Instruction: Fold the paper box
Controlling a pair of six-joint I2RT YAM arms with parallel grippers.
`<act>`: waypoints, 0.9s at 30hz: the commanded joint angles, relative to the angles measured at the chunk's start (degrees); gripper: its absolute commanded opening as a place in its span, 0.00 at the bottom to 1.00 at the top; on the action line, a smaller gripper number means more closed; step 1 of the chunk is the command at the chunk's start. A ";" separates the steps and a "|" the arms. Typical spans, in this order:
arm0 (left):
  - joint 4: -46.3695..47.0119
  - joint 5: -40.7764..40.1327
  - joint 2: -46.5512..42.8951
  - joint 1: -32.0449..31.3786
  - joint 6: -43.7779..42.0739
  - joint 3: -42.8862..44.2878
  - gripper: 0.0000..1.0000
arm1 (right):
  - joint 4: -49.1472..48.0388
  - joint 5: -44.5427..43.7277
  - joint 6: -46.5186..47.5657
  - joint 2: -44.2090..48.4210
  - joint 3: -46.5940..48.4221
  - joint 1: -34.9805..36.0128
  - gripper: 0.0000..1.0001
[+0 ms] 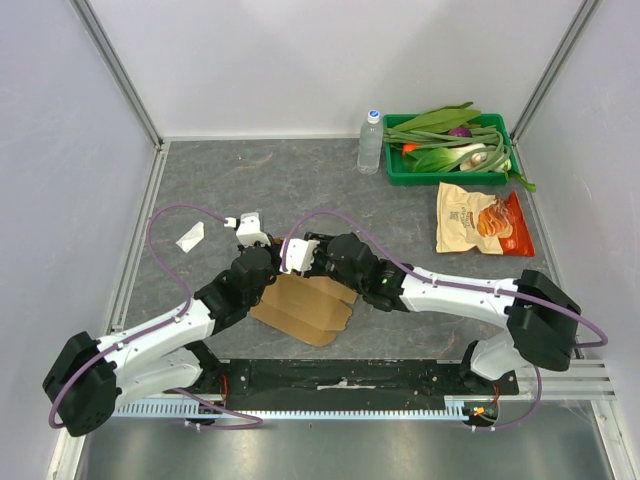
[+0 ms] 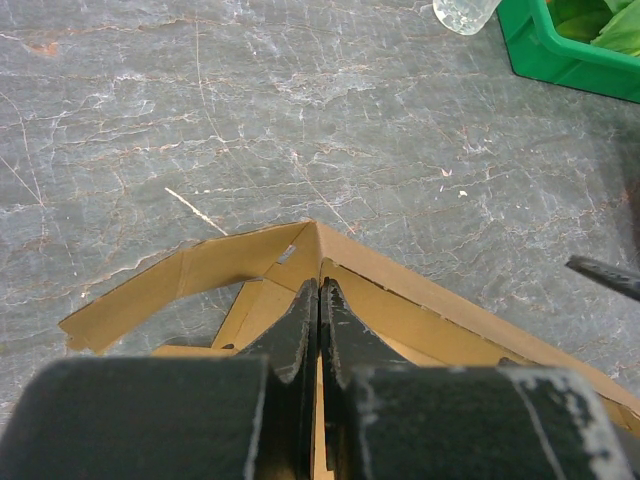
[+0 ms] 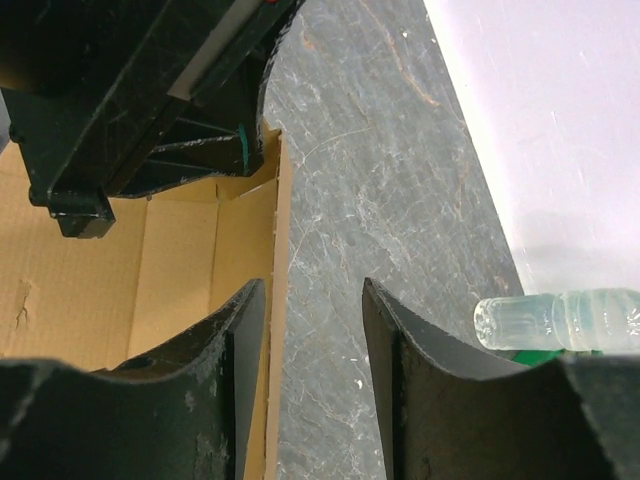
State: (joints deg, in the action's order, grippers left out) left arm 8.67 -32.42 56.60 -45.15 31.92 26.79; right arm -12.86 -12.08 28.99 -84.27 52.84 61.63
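The paper box (image 1: 305, 310) is a brown cardboard sheet lying near the front of the table, with some walls raised. Both wrists meet over its far edge. My left gripper (image 2: 320, 285) is shut on a thin upright cardboard wall at a corner of the paper box (image 2: 420, 310), and the sheet's edge shows between its fingers. My right gripper (image 3: 312, 290) is open. The edge of a raised wall of the paper box (image 3: 180, 260) stands just inside its left finger (image 3: 235, 330), with bare table under the remaining gap. In the top view the left gripper (image 1: 265, 285) and right gripper (image 1: 300, 275) are close together.
A water bottle (image 1: 370, 142) stands at the back beside a green tray (image 1: 397, 176) of vegetables. A snack bag (image 1: 482, 220) lies at the right. A white paper scrap (image 1: 190, 236) lies at the left. Walls enclose the table on three sides.
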 commanded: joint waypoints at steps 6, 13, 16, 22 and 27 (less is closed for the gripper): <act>0.65 -0.97 -1.58 -0.29 1.30 1.87 0.02 | -2.96 -0.84 -0.43 -2.91 -1.16 -0.63 0.49; 0.21 -0.18 -2.64 -0.29 1.04 1.69 0.02 | -4.11 -3.04 2.99 -4.50 -1.25 -1.42 0.25; 0.12 0.78 -2.20 -0.29 0.86 1.86 0.08 | -3.74 -3.66 5.79 -6.08 -0.54 -2.12 0.12; -10.40 1.31 -4.74 0.41 3.58 4.32 0.54 | -1.12 -2.96 9.76 -5.82 0.16 -4.58 0.05; -18.41 0.08 -13.94 3.83 7.71 3.54 0.58 | -2.08 -2.43 15.91 -4.76 -2.04 -5.11 0.00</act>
State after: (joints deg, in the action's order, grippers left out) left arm -2.87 -30.72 49.47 -43.92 34.70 28.60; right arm -13.47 -14.92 39.00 -90.61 51.37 56.88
